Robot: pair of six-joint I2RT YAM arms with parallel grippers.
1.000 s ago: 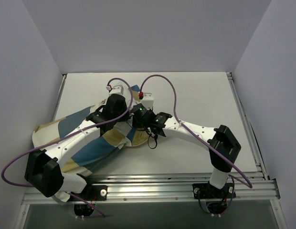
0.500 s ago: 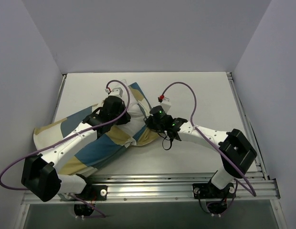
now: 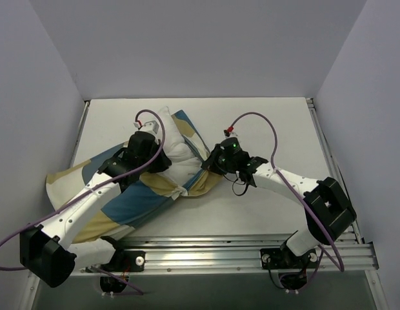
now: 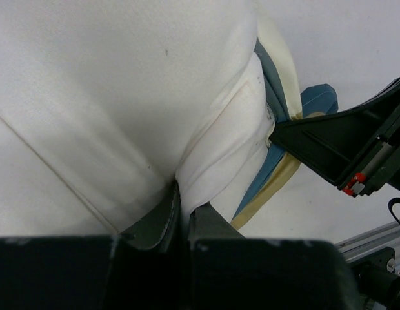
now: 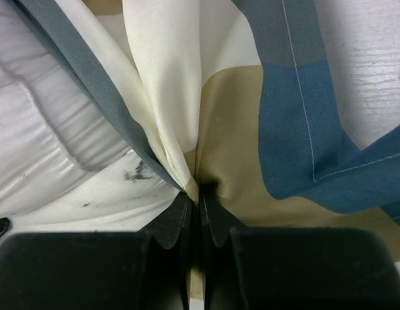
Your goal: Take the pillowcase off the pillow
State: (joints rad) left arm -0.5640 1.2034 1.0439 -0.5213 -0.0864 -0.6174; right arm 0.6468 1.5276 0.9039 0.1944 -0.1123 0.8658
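The pillowcase point(image 3: 142, 203) is lying crumpled across the left half of the bench point(image 3: 239, 213), its blue, tan and white blocks spreading from the near left corner toward the middle. The pillow point(image 3: 174, 145) is poking out of the far end of the cover, a plump white bulge with a blue and cream strip of fabric running along its right side. The left arm point(image 3: 90, 194) is reaching diagonally over the cover from the near left. In the left wrist view, the left fingers point(image 4: 162, 219) are pressing together on a fold of the white pillow, so that the cloth is bunching up between them. The right arm point(image 3: 284, 181) is reaching in from the near right, its wrist sitting just beside the pillow's right edge. In the right wrist view, the right fingers point(image 5: 177, 223) are clamping shut on a pinch of the pillowcase where a cream panel and a tan panel are meeting, with folds fanning up from the grip. Blue blocks are lying to the right of that pinch, the white pillow is showing to its left, and bare bench is showing at the upper right. The two grips are sitting near each other, on either side of the cover's open edge.
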